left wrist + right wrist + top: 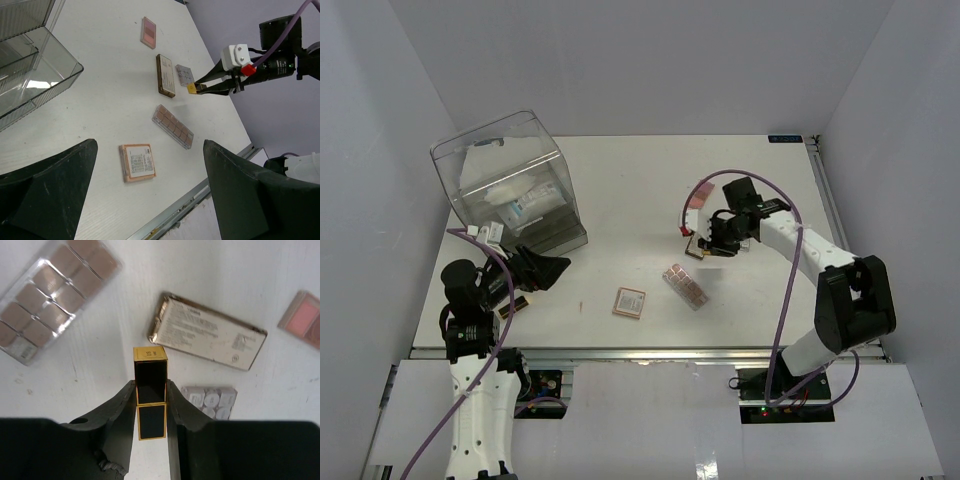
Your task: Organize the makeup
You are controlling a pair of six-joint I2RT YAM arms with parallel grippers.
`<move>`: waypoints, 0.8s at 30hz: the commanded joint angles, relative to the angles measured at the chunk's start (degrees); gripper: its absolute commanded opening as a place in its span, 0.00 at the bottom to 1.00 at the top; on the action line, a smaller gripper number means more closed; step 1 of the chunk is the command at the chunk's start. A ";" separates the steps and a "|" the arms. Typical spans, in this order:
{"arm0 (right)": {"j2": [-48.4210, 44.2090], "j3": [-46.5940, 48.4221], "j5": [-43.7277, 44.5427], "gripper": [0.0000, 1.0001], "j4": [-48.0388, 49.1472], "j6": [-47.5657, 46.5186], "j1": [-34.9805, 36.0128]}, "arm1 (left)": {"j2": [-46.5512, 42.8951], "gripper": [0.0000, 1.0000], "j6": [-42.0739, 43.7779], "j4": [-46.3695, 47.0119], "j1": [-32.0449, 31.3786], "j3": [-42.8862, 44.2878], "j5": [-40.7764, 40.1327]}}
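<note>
My right gripper (150, 386) is shut on a black-and-gold lipstick tube (150, 365), held just above the table at centre right (706, 243). Below it lie a long gold-edged palette (207, 332), a small clear pan pack (210, 401), a pink palette (302, 320) and a clear strip of brown pans (50, 295). A square pink compact (629, 301) and the strip (686, 286) sit nearer the front edge. My left gripper (545, 270) hangs open and empty at the left.
A big clear plastic box (510, 185) holding white and blue packets stands at the back left, its open front toward the table's middle (30, 75). A metal rail (640, 352) runs along the table's front edge. White walls close in the back and both sides.
</note>
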 commanded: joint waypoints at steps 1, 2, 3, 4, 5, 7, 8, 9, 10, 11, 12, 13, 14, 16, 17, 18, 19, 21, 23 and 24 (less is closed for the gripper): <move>-1.57 4.55 -0.91 0.24 -0.85 0.60 10.11 | 0.19 0.98 1.04 -0.40 -0.18 0.54 -1.16; -0.48 7.01 -0.33 0.23 -0.81 0.63 12.53 | 0.27 0.98 1.21 -1.05 -0.15 0.84 -1.92; 0.75 9.77 0.29 0.22 -0.77 0.66 15.08 | 0.34 0.98 1.41 -1.77 -0.12 1.18 -2.75; 1.96 12.40 0.83 0.21 -0.85 0.64 17.31 | 0.36 0.98 1.59 -2.38 -0.09 1.43 -3.51; 3.35 15.31 1.26 0.21 -1.40 0.39 18.92 | 0.28 0.98 1.65 -2.81 -0.07 1.49 -4.26; 7.42 23.79 2.43 0.21 -3.57 -0.45 22.09 | 0.07 0.98 1.57 -3.98 0.11 1.90 -6.52; 9.21 27.37 2.79 0.21 -4.41 -0.72 22.69 | -0.11 0.98 1.24 -4.48 0.19 2.02 -8.08; 11.40 31.94 3.17 0.21 -5.16 -1.00 24.46 | -0.30 0.98 0.77 -5.27 0.23 2.20 -10.50; 12.62 34.49 3.49 0.21 -5.73 -1.20 25.87 | -0.40 0.98 0.51 -5.71 0.30 2.43 -12.59; 14.04 36.19 3.79 0.21 -5.96 -1.28 27.40 | -0.55 0.98 0.39 -6.58 0.41 2.87 -14.98; 16.90 39.81 4.14 0.21 -6.00 -1.35 29.42 | -0.86 0.98 0.05 -8.47 0.53 3.54 -18.37; 18.11 42.83 4.62 0.21 -5.88 -1.43 30.31 | -1.02 0.98 -0.75 -10.16 0.57 4.26 -22.59; 19.33 45.85 5.10 0.21 -5.77 -1.51 31.20 | -1.18 0.98 -1.55 -11.85 0.61 4.99 -26.81; 22.64 50.05 6.48 0.21 -3.56 -1.99 34.05 | -1.61 0.98 -3.16 -14.06 0.61 6.03 -32.22; 23.91 51.21 7.23 0.22 -2.51 -1.93 35.20 | -1.71 0.98 -3.72 -15.33 0.61 6.78 -35.44; 25.19 52.37 7.97 0.22 -1.45 -1.87 36.35 | -1.80 0.98 -4.28 -16.60 0.61 7.52 -38.67; 26.23 53.34 8.58 0.22 -0.21 -1.59 37.32 | -1.87 0.98 -4.82 -17.53 0.61 8.08 -40.74; 27.75 54.02 10.03 0.23 2.34 -1.48 38.91 | -2.32 0.94 -5.75 -19.19 0.61 9.06 -44.12; 28.87 53.85 11.24 0.25 4.83 -1.51 40.16 | -2.62 0.92 -6.74 -20.56 0.61 9.82 -47.98; 29.74 53.54 11.80 0.25 6.77 -1.57 40.57 | -2.87 0.92 -7.40 -21.58 0.61 10.38 -49.26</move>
